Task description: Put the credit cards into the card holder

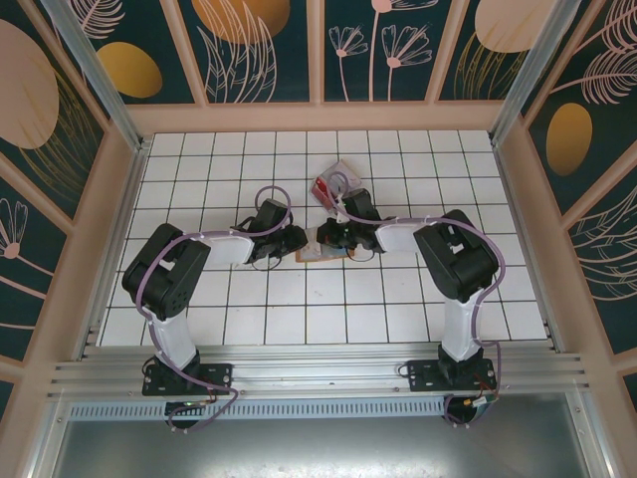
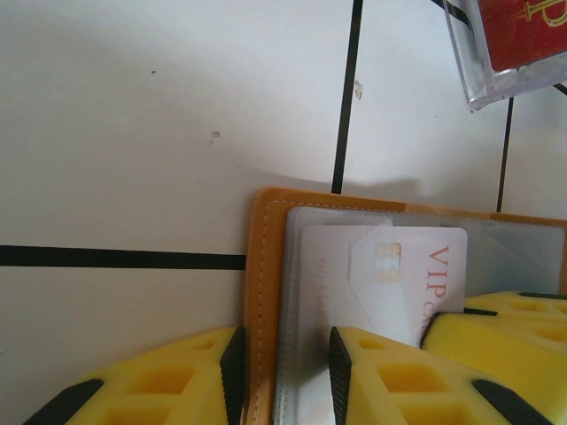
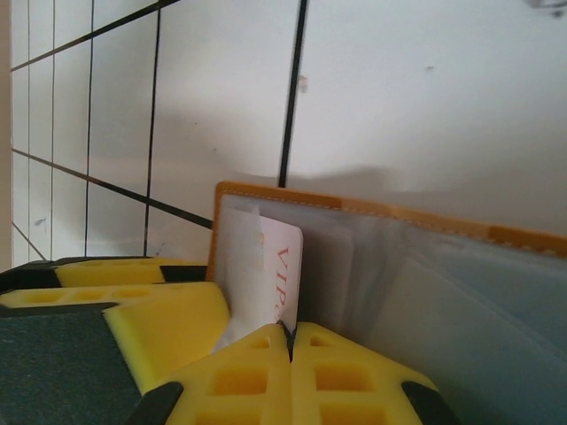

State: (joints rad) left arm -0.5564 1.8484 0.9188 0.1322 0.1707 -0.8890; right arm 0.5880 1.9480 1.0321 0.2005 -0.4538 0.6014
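Now, card: we see a whitish plastic credit card (image 2: pixel 372 274) lying flat in the open holder, its left part veiled by a translucent pocket.
Long axis: it runs across the holder's long side, top to bottom in the left wrist view.
Writing: red "VIP" sits at the side nearer the right gripper's yellow fingers (image 2: pixel 505 341), which cut off the later letters; a metallic chip sits mid-card.
Holder: the orange-tan stitched card holder (image 2: pixel 263 266) with grey lining lies open on the white tiled table (image 1: pixel 398 299).
Right gripper (image 3: pixel 291 341): closed tight, pinching the card's edge at the seam.
Left gripper (image 2: pixel 285 376): jaws apart, straddling the holder's orange border; we see nothing pinched.
Nearby: a clear plastic box (image 2: pixel 478 62) lies beyond the holder and apart from it, holding a red card (image 2: pixel 527 31) with gold lettering we cannot read.
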